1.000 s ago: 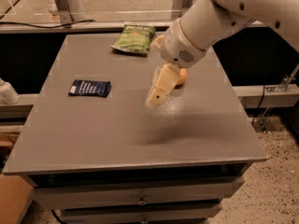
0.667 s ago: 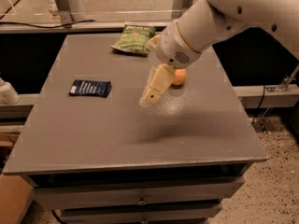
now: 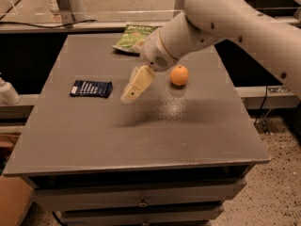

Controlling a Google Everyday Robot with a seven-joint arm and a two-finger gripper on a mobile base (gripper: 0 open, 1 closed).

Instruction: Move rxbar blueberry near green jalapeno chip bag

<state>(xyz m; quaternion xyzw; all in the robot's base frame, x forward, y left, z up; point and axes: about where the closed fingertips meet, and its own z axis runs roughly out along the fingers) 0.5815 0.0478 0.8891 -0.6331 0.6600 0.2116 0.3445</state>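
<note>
- The rxbar blueberry (image 3: 91, 88) lies flat on the left part of the table (image 3: 188, 135), its long axis running left to right.
- The gripper (image 3: 129, 96) hangs over mid-table, angled down and left. The bar is near it on its left and not touched.
- The gripper is spread wide, and nothing shows in it.
- The green jalapeno chip bag (image 3: 135, 36) lies at the far edge.

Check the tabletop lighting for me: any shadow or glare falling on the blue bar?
Camera view: no. The gripper hangs above the table and throws a soft dark shadow on the bare surface just in front of it; a speckled glare patch sits in front of the orange; the blue bar lies outside both, evenly lit.
</note>
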